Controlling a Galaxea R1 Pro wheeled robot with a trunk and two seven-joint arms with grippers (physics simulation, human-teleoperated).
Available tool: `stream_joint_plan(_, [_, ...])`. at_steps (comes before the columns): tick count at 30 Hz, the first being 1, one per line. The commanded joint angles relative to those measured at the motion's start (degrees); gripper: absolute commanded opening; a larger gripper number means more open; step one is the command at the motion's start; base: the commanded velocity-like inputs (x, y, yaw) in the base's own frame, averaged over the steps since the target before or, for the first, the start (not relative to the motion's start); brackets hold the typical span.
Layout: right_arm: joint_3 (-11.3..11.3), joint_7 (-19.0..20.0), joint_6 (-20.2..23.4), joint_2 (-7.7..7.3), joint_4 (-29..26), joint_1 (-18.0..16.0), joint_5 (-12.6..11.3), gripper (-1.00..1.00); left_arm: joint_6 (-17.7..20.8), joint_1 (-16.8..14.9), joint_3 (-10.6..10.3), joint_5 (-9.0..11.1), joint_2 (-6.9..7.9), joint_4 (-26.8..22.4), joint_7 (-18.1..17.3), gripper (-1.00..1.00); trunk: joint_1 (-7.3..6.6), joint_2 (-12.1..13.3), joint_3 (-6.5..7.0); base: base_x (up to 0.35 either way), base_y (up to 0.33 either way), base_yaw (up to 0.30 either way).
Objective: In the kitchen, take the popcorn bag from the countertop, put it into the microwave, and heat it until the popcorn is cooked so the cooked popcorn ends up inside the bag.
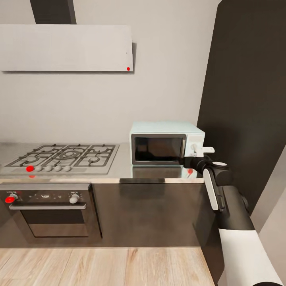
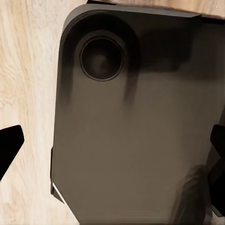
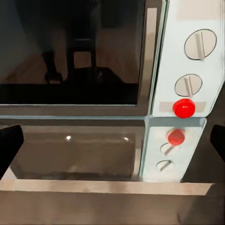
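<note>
Head view: the microwave [image 1: 168, 143] sits at the table's [image 1: 119, 174] right end, long axis along the wall, its closed dark door facing the robot. The right pincer [image 1: 191, 162] hovers before its panel.

Right wrist view: two knobs [image 3: 200, 45] and a red dot [image 3: 183, 108] appear; fingertips are spread, empty.

Left wrist view: the left pincer's fingertips [image 2: 9, 147] stand apart, empty.

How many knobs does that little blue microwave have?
2. On the microwave control panel, the upper knob sits above the lower knob, with a red dot under them. The fainter pair further down is only their reflection in the countertop.
</note>
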Motion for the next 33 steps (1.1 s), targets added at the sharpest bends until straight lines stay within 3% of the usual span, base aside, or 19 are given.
stream_joint_plan(1, [0.0,-0.1,0.2,0.01,-0.1,0.0,0.1,1.00,-0.1,0.0,-0.1,0.5,-0.01,0.0,0.0,1.00,0.03,0.0,-0.06,0.293,0.000,0.000])
stream_joint_plan(7, [-0.3,-2.2,0.2,-0.14,-0.1,-0.1,0.1,1.00,-0.1,0.0,-0.2,0.5,0.05,0.0,0.0,1.00,0.03,0.0,-0.06,0.279,0.000,0.000])
stream_joint_plan(17, [-0.6,-2.4,0.2,-0.25,0.5,0.0,0.0,1.00,-0.2,0.0,-0.2,0.5,0.05,0.0,0.0,1.00,0.03,0.0,-0.06,0.229,0.000,0.000])
stream_joint_plan(22, [-2.9,-2.1,0.1,-0.89,2.0,0.0,0.1,1.00,-0.4,0.0,-0.1,0.6,0.05,0.0,0.0,1.00,0.03,0.0,-0.06,0.046,0.000,0.000])
stream_joint_plan(33, [-3.0,-2.4,-0.1,-1.18,2.3,0.0,0.4,1.00,-0.3,0.0,0.1,0.8,0.04,0.0,0.1,1.00,0.03,0.0,-0.06,0.030,0.000,0.000])
